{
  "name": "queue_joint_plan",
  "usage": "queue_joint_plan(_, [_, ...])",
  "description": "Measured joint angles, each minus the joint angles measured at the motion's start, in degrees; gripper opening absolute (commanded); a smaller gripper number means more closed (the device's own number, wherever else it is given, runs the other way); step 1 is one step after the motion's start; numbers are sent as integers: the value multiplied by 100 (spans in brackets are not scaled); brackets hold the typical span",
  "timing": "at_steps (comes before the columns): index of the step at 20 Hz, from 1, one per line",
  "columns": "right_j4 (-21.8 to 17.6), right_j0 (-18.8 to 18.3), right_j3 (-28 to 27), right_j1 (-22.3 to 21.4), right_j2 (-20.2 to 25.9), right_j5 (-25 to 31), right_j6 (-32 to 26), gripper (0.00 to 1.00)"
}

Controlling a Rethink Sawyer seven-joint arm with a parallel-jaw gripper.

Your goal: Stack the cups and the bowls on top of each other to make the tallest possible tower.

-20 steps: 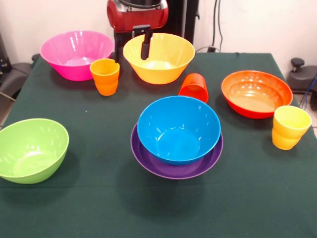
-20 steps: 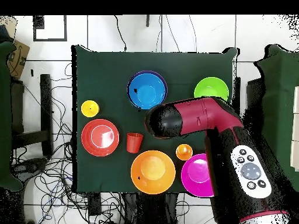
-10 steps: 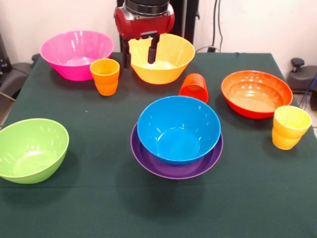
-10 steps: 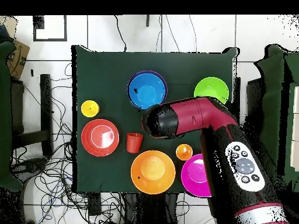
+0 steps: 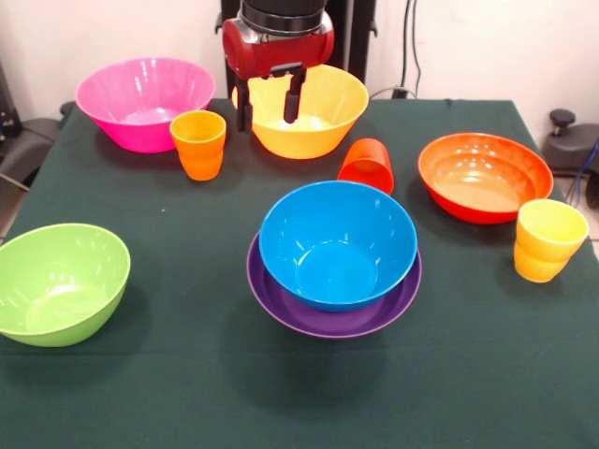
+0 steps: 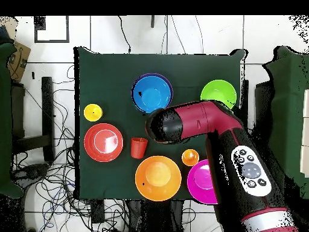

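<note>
Fingers (image 5: 245, 108) spread wide, empty, high up and still short of the near rim of the yellow bowl (image 5: 318, 117) at the surface's far side. Judgement: settle one finger inside the rim, one outside, before closing. Orange cup (image 5: 198, 143) stands close left; red cup (image 5: 367, 166) near right. Blue bowl (image 5: 337, 243) sits nested in the purple bowl (image 5: 281, 304), centre.

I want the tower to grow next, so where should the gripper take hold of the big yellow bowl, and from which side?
Grip the yellow bowl by its thin rim, coming down from above with one finger inside and one outside. It sits upright and open, too wide to span. The open gripper is still short of its rim, on the blue bowl side.
</note>
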Motion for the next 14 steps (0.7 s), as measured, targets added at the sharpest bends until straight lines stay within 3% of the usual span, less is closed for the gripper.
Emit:
queue_joint_plan(7, [7, 5, 0, -3, -13, -333, 5, 100])
queue_joint_plan(14, [277, 164, -70, 2, -215, -1129, 297, 100])
